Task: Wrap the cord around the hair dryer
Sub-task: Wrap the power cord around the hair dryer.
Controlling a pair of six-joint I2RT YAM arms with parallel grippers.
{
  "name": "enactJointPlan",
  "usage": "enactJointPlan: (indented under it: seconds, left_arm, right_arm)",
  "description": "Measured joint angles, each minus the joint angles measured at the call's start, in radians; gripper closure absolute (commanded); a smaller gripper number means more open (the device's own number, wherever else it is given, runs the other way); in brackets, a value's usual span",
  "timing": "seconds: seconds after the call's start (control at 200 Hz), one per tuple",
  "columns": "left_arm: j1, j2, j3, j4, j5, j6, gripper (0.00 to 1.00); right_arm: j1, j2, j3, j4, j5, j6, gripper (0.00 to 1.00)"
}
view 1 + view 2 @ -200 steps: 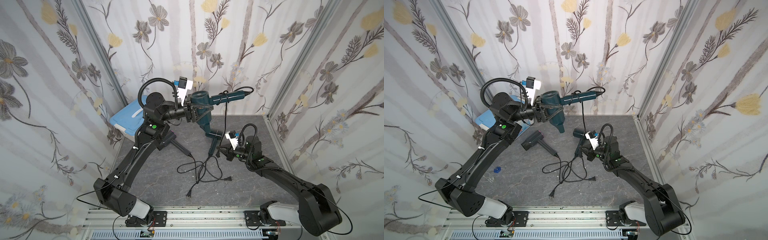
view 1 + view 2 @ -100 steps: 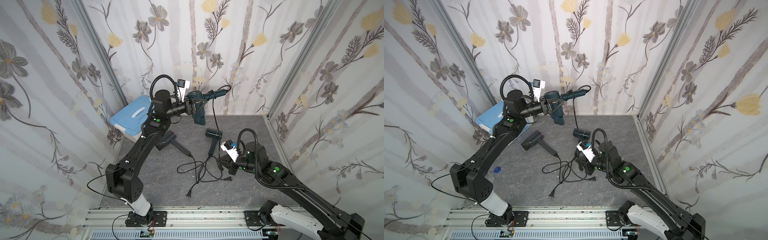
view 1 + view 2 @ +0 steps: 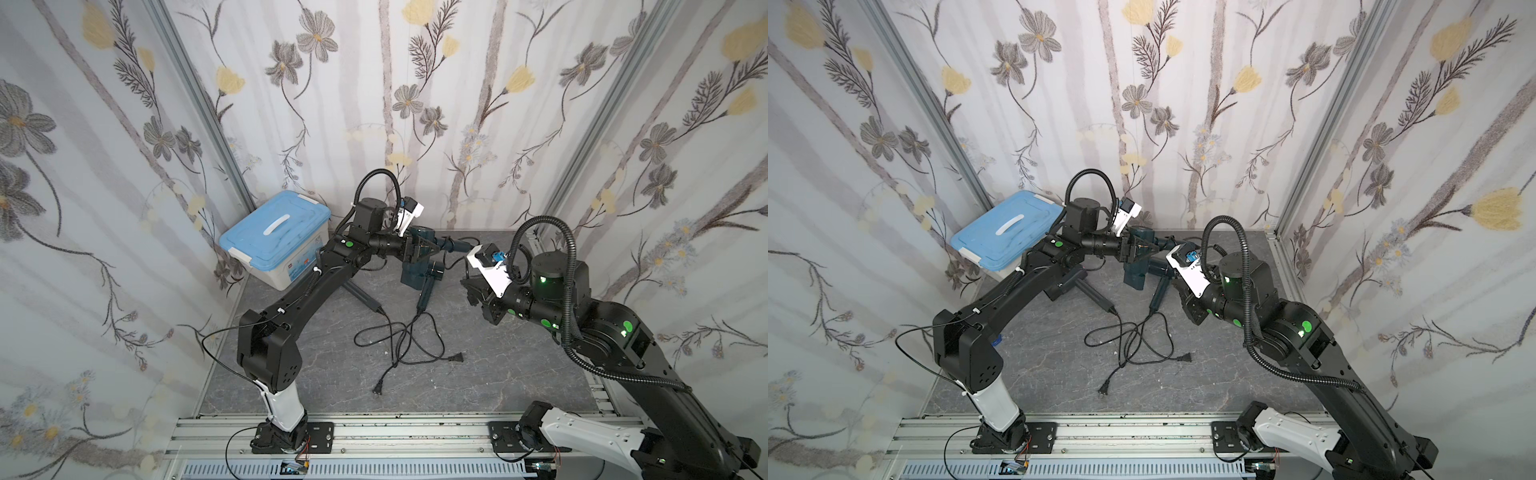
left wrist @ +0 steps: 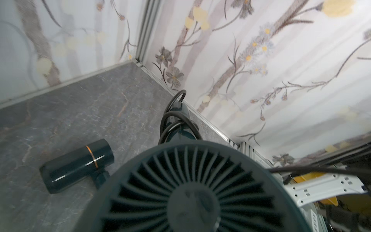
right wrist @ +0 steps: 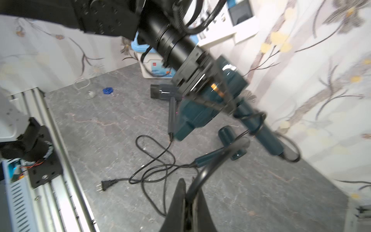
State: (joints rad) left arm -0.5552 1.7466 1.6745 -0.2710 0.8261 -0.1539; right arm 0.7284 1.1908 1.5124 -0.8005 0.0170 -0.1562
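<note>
The left hand [image 3: 422,249] is clamping the teal hair dryer [image 3: 412,277] above the back of the tabletop [image 3: 324,374], while the right hand [image 5: 187,185] is pinching its cord [image 5: 207,167], which is looping around the handle [image 5: 268,137].

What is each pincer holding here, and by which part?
The left pincer clamps the teal hair dryer by its barrel, in the air. The right pincer pinches its cord mid-length, a short way from the handle.
</note>
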Motion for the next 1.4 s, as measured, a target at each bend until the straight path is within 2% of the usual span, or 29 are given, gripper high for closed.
enactJointPlan:
  seconds: [0.13,0.325,0.44,0.639,0.754,0.839,0.954,1.139,1.399]
  left_arm:
    - [-0.039,-0.042,-0.081,-0.063,0.062,0.057,1.0]
    - [-0.132,-0.102,-0.161,-0.157,0.177,0.163,1.0]
    - [-0.17,-0.13,-0.195,-0.18,0.24,0.208,1.0]
    - [-0.196,-0.207,-0.242,-0.155,0.335,0.219,1.0]
    - [-0.179,-0.249,-0.253,-0.101,0.387,0.18,1.0]
    - [-0.151,-0.274,-0.253,-0.041,0.428,0.14,1.0]
    - [-0.108,-0.299,-0.251,0.061,0.473,0.064,1.0]
    - [-0.065,-0.306,-0.214,0.196,0.502,-0.039,1.0]
    - [0.008,-0.29,-0.255,0.517,0.51,-0.259,1.0]
  right_arm:
    - [-0.064,0.057,0.101,-0.008,0.066,-0.072,1.0]
    - [-0.155,0.127,0.177,0.022,0.062,-0.155,1.0]
    - [-0.204,0.177,0.188,0.049,0.014,-0.183,1.0]
    - [-0.328,0.238,0.153,0.096,-0.151,-0.199,1.0]
    - [-0.413,0.246,0.074,0.148,-0.307,-0.201,1.0]
    - [-0.487,0.223,-0.043,0.22,-0.444,-0.192,1.0]
    - [-0.517,0.188,-0.197,0.317,-0.547,-0.181,1.0]
    - [-0.529,0.177,-0.362,0.452,-0.656,-0.129,1.0]
    - [-0.569,0.146,-0.49,0.632,-0.79,-0.016,1.0]
